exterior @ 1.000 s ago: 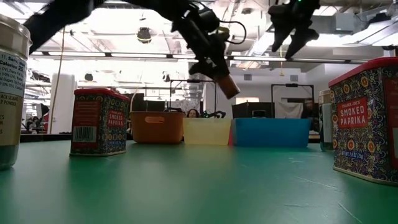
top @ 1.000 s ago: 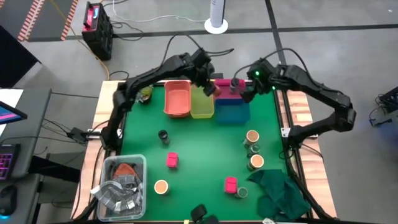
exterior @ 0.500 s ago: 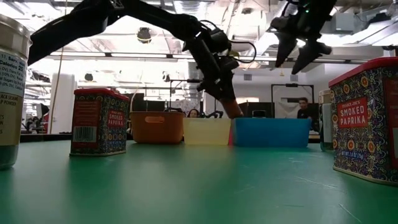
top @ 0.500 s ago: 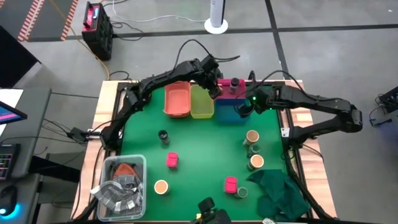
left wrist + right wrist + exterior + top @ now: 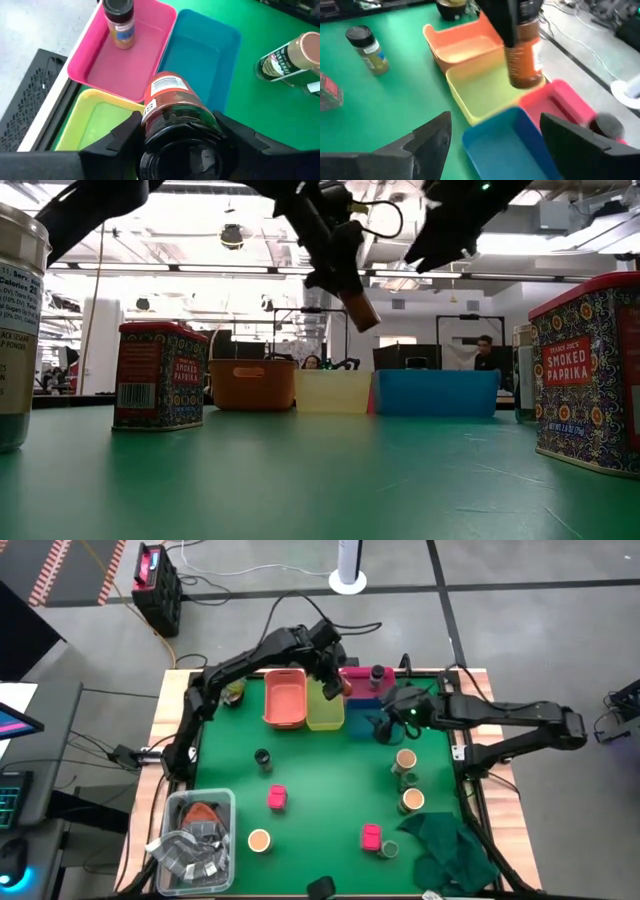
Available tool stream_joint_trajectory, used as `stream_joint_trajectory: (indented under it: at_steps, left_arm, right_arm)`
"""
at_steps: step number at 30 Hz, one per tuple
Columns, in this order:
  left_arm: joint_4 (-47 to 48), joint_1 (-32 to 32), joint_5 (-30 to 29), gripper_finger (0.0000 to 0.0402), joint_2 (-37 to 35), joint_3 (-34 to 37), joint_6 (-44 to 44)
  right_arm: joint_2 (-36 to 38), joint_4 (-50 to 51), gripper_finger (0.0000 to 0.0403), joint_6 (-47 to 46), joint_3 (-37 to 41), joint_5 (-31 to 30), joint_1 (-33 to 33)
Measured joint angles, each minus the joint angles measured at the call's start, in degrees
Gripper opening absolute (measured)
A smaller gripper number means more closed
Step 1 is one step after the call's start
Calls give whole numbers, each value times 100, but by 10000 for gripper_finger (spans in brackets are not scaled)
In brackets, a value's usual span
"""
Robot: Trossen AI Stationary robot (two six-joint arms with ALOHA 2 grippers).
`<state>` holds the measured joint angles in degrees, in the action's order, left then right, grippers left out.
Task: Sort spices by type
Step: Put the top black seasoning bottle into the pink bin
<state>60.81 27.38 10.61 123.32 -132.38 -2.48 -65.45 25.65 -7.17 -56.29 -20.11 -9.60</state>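
Note:
My left gripper [image 5: 333, 680] hangs over the yellow-green bin [image 5: 325, 708] and pink bin [image 5: 362, 682], shut on a dark-capped jar of red-brown spice [image 5: 358, 308]. My right gripper [image 5: 495, 120] is open and holds nothing, above the blue bin's [image 5: 372, 722] near edge. One dark-capped jar [image 5: 119, 22] stands upright in the pink bin. On the green mat stand a dark-capped jar [image 5: 263, 760], two pink boxes [image 5: 277, 798] [image 5: 371, 836], tan-topped jars [image 5: 259, 840] [image 5: 406, 760] [image 5: 412, 801] and a green-capped jar [image 5: 389, 850]. My left gripper holds the red-brown jar at its dark cap end [image 5: 175, 150], pinched between the two fingers [image 5: 125, 137], one on each side. The fingers slant down from above. The jar is lifted clear and tilted, its bottom [image 5: 368, 320] pointing down toward the bins.
The orange bin [image 5: 285, 700] stands left of the yellow-green one along the far edge. A clear tub of odds and ends [image 5: 195, 840] sits at the near left corner and a dark green cloth [image 5: 450, 850] at the near right.
My left gripper dipped with the jar toward the pink bin's edge, then rose again to about its former height, still shut on it. My right gripper, open throughout, moved from over the pink bin toward the table's near edge, across the blue bin.

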Motion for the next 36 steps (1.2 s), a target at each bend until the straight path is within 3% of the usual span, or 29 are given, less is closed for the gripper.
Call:
stream_joint_trajectory:
  at_steps: [3, 9, 16, 22, 36]
  left_arm:
    - [178, -2, 59, 201, -80, 0, 211]
    - [381, -20, 426, 201, -278, 0, 613]
    - [368, -31, 385, 201, -548, 0, 800]
    - [359, -40, 356, 201, -620, 0, 1024]
    - [403, -184, 214, 201, -616, 0, 1090]
  right_arm:
    - [-196, -558, 328, 229, 11, 4, -193]
    - [-647, -1841, 328, 1590, 4, 19, -268]
    - [-1021, -2250, 338, 1494, -10, 46, -330]
    - [-1353, -2590, 340, 1944, -294, -374, -252]
    - [-2019, -3249, 313, 2220, -629, -552, -287]
